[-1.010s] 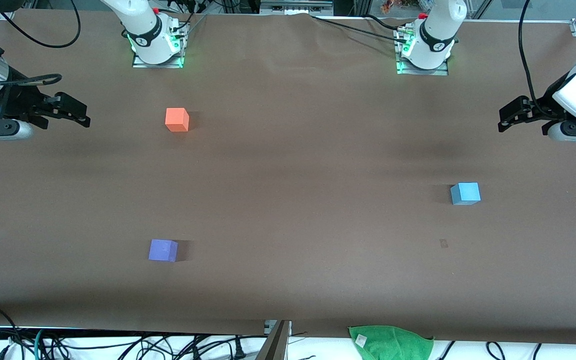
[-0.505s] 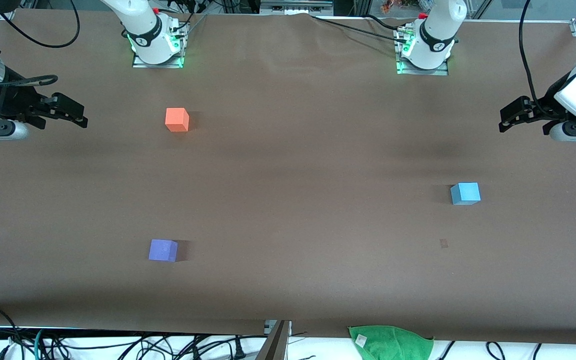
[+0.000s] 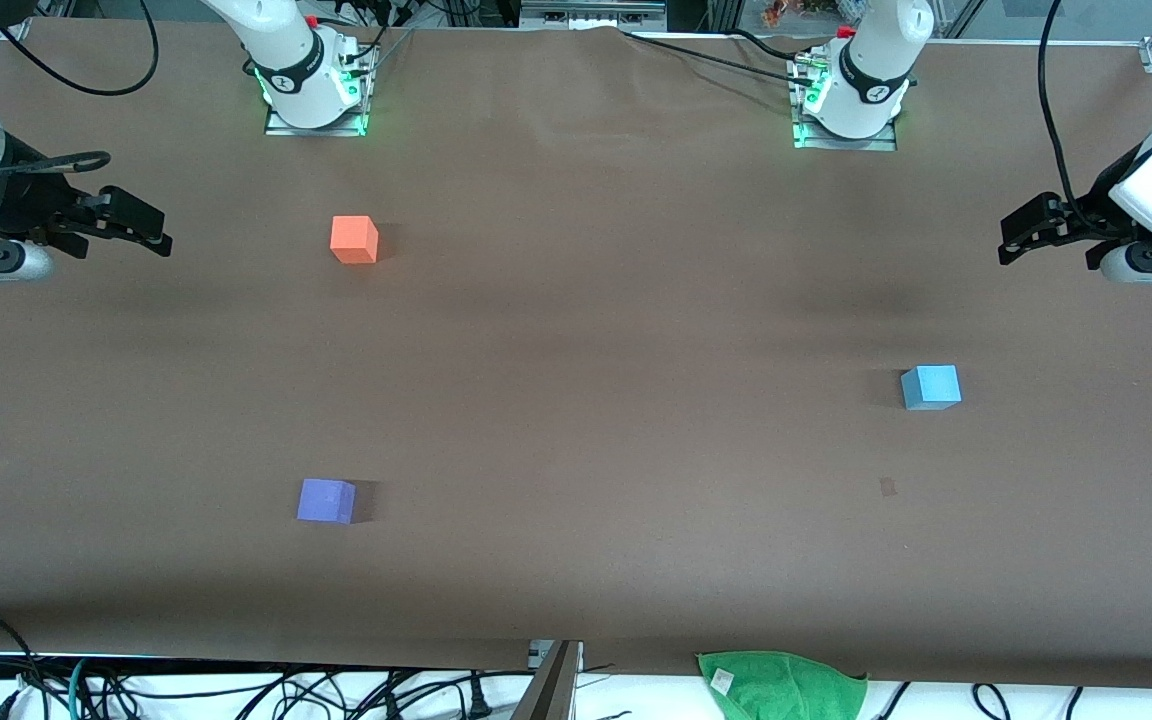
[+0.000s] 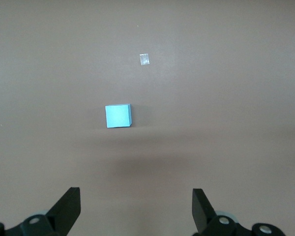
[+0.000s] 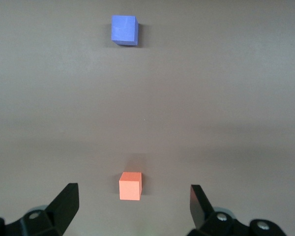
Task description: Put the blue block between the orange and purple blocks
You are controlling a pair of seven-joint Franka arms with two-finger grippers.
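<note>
The sky-blue block [image 3: 931,387] sits on the brown table toward the left arm's end; it also shows in the left wrist view [image 4: 118,116]. The orange block [image 3: 354,240] sits toward the right arm's end, near the bases. The purple block [image 3: 326,501] lies nearer the front camera, roughly in line with it. Both show in the right wrist view, orange [image 5: 130,186] and purple [image 5: 124,30]. My left gripper [image 3: 1008,240] [image 4: 136,206] hovers open and empty over its end of the table. My right gripper [image 3: 158,232] [image 5: 132,204] hovers open and empty over its end.
A green cloth [image 3: 781,685] hangs at the table's near edge. A small tape mark [image 3: 887,487] lies on the table nearer the front camera than the blue block. Cables run along the table's near edge and by the arm bases.
My right gripper has drifted slightly toward its own end of the table. My left gripper has barely shifted. The three blocks have not moved.
</note>
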